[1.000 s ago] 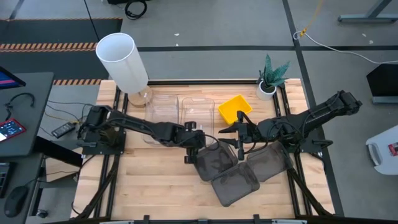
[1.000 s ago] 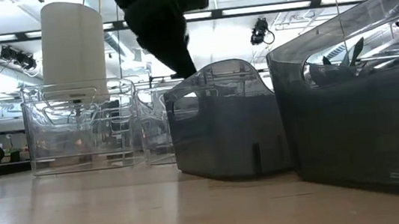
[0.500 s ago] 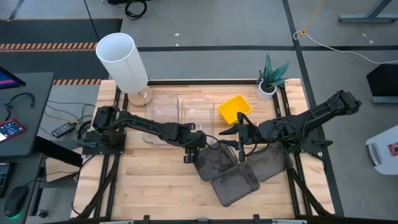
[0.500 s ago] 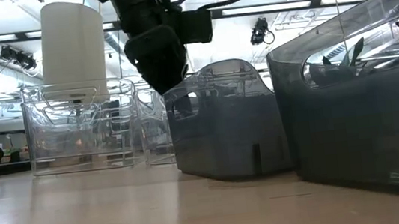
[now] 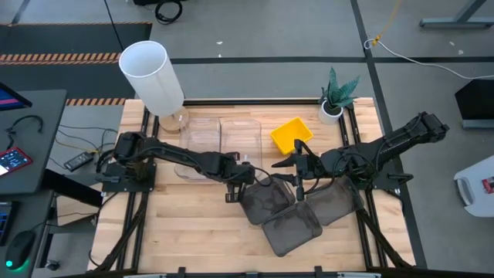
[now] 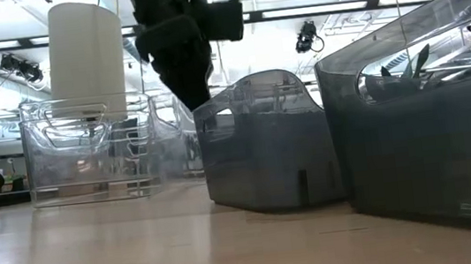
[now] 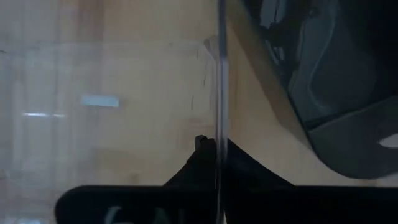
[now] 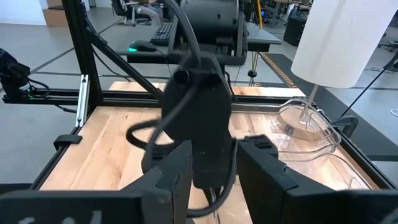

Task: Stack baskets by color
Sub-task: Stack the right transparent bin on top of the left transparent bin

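Note:
Two clear baskets (image 5: 204, 139) (image 5: 243, 139) stand side by side on the table at the back. A yellow basket (image 5: 292, 133) sits to their right. Three dark grey baskets (image 5: 266, 202) (image 5: 293, 228) (image 5: 332, 201) lie in a loose cluster at the near middle. My left gripper (image 7: 216, 146) points steeply down and is shut on the right-hand clear basket, just beside the nearest dark grey basket (image 7: 323, 74). My right gripper (image 5: 287, 174) hovers open above the dark grey cluster, holding nothing. My left gripper pinches the clear basket's thin side wall (image 7: 219, 118) at its rim, one finger inside the basket and one outside. The fingers come from above, slanting down. In the low view the basket's bottom (image 6: 179, 181) still looks to be on the table.
A tall white cylinder (image 5: 150, 77) stands at the back left, by the clear baskets. A small potted plant (image 5: 336, 96) is at the back right corner. Bare wood lies along the near left of the table (image 5: 185, 224).
My left gripper has sunk toward the right-hand clear basket, tipped more steeply down, and shut on its wall. The clear baskets have shifted slightly toward the table's left. My right gripper has kept still.

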### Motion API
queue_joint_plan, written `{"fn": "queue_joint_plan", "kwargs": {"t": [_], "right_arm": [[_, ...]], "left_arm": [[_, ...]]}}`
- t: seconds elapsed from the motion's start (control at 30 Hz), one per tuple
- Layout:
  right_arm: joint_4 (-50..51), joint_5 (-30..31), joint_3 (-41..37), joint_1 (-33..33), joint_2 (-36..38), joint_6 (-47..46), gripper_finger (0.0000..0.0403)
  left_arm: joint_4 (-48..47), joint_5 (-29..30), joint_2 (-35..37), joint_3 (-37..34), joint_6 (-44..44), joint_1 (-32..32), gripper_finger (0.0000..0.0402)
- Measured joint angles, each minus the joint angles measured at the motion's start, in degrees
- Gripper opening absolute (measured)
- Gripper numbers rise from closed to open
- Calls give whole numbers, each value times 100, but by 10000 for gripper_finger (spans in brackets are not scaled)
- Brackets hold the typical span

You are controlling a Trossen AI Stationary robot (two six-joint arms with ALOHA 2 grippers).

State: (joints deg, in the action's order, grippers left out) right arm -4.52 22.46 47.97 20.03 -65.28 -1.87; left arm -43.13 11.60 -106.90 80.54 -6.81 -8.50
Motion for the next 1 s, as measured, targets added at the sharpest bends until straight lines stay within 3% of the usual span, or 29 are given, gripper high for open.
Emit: {"fn": "queue_joint_plan", "kwargs": {"t": [0.5, 1.0], "right_arm": [[68, 0, 0, 17, 0, -98, 132], [82, 345, 0, 219, -2, -99, 132]], "left_arm": [[-1448, 779, 26, 1588, 191, -508, 6], [-2242, 1664, 1099, 1643, -329, -1237, 6]]}}
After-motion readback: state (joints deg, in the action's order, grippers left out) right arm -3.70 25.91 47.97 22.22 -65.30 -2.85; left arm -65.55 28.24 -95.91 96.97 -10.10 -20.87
